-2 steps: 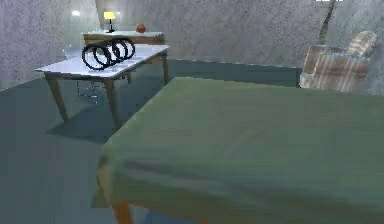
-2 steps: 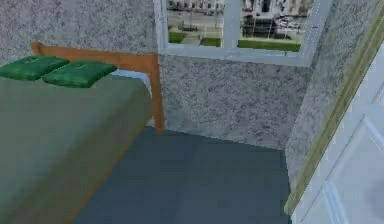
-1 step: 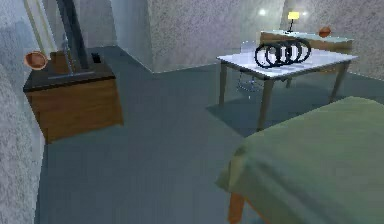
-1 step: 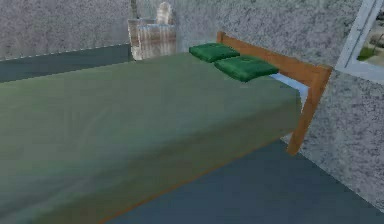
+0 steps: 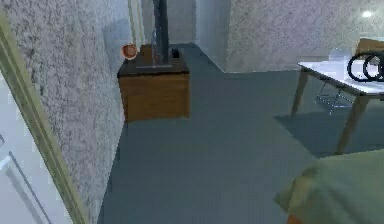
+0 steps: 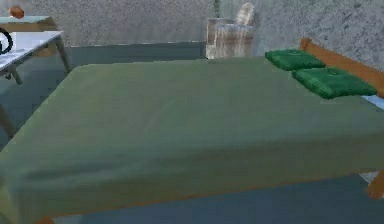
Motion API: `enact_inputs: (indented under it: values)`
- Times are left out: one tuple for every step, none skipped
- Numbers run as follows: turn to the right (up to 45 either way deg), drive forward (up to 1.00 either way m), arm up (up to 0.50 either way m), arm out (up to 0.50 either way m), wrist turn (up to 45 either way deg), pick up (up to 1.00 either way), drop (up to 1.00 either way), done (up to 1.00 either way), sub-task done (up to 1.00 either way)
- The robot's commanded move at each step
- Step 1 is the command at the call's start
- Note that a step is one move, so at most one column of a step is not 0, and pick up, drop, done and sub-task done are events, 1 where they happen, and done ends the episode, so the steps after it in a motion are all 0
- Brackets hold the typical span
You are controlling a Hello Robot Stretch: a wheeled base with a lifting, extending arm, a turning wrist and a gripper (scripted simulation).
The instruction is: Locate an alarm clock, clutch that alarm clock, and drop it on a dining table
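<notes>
A: Spotting anything yet?
B: Maybe. Seeing a small round red thing (image 5: 128, 50) sitting on the cabinet (image 5: 155, 92) by the wall, beside a dark post (image 5: 160, 30). Too blobby for naming.
A: Table?
B: Seeing the table (image 5: 320, 71) standing well apart at the forward view's right, carrying black rings (image 5: 365, 66). Also seeing a green bed (image 6: 190, 125) stretching across the arm side view.
A: Gripper?
B: Not managing to tell its state.

Brown wooden cabinet (image 5: 155, 92) at 11 o'clock carries a small round red-orange object (image 5: 128, 50) and a dark upright pole (image 5: 160, 35). White-topped wooden-legged table (image 5: 325, 71) at 2 o'clock; green bed corner (image 5: 335, 195) at 5 o'clock.
</notes>
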Motion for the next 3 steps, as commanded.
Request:
enact_inputs:
  values:
    - [0.0,0.95,0.00,0.00,0.0,0.00,0.00,0.00,0.00]
    - [12.0,0.00,0.00,0.00,0.0,0.00,0.00,0.00,0.00]
    - [0.0,1.00,0.00,0.00,0.0,0.00,0.00,0.00,0.00]
